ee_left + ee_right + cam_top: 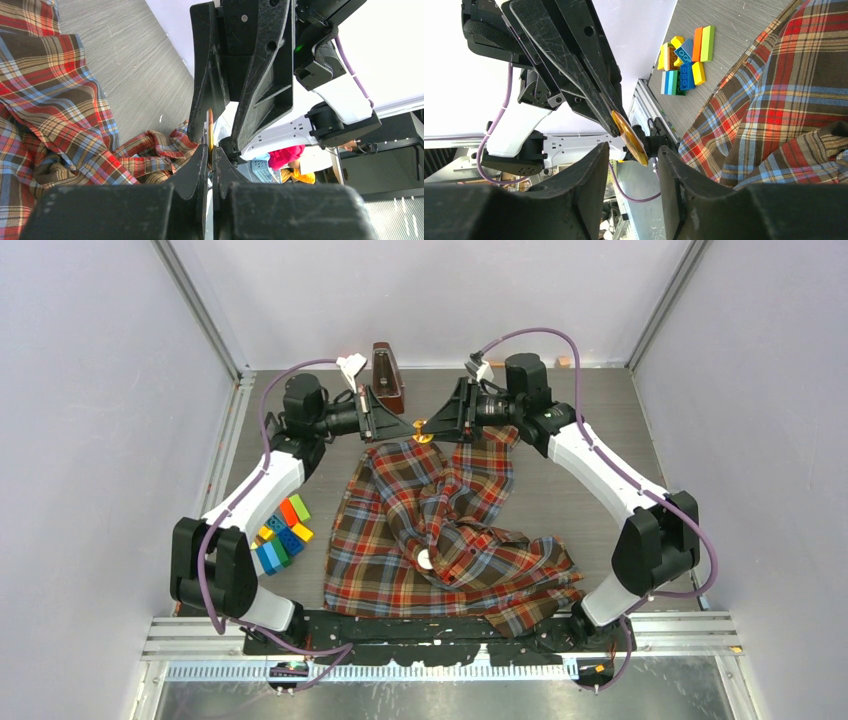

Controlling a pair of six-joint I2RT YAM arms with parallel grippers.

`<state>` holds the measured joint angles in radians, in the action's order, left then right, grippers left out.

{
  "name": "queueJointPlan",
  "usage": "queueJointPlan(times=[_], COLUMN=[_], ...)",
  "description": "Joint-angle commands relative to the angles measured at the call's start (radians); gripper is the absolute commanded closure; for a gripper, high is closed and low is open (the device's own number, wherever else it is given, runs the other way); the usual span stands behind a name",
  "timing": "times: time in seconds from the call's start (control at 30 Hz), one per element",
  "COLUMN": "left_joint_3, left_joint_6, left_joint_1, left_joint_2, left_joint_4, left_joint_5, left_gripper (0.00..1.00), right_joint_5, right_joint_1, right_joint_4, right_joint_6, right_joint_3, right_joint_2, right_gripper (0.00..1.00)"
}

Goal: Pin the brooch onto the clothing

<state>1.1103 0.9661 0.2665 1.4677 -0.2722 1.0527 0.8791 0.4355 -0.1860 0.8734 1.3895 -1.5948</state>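
Left hand [613, 117] is pinched nearly closed on a round gold brooch [629, 137]. Right hand [631, 150] faces it, fingers apart on either side of the brooch. Both meet at the bench's [560, 510] 12 o'clock, at the far edge of the plaid shirt [450, 530] crumpled across the middle.

— What sits between your fingers?

— The brooch [629, 137], a gold disc, tilted. My claw [631, 150] is spread, with 1 finger on each side of it, and I cannot tell that either touches it.

— So who holds it?

— The left gripper [616, 120]. It points in from the upper left, its 2 black fingers closed on the disc's upper edge.

— And around you?

— The plaid shirt [784, 100] fills the right side, rumpled on the grey table [734, 20]. Yellow, orange, green and blue toy blocks [684, 60] lie clustered near the shirt, not touching it.
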Motion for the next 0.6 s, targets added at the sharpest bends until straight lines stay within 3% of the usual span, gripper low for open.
queueJointPlan(times=[0.0,0.3,0.33,0.37,0.47,0.57], left_joint_3=[0.023,0.04,0.041,0.045,0.061,0.085], left_joint_6=[0.008,0.004,0.003,0.002,-0.045,-0.074], left_joint_1=[0.008,0.011,0.011,0.011,0.006,-0.005], left_joint_2=[-0.016,0.001,0.003,0.003,-0.005,-0.025], left_joint_4=[-0.032,0.017,0.025,0.041,0.154,0.281], left_joint_5=[0.043,0.034,0.027,0.018,-0.052,-0.173], left_gripper=[1.0,0.98,0.92,0.79,0.31,0.19], right_joint_5=[-0.003,0.005,0.004,-0.003,-0.067,-0.217], right_joint_1=[-0.007,-0.008,-0.008,-0.008,-0.007,0.012], right_joint_4=[0.043,0.045,0.043,0.038,-0.041,-0.174], right_joint_6=[0.015,0.014,0.01,-0.002,-0.071,-0.262], right_joint_3=[0.016,0.013,0.011,0.01,0.022,0.052], right_joint_2=[0.045,0.048,0.05,0.052,0.064,0.092], right_gripper=[0.61,0.91,0.96,0.98,0.99,0.99])
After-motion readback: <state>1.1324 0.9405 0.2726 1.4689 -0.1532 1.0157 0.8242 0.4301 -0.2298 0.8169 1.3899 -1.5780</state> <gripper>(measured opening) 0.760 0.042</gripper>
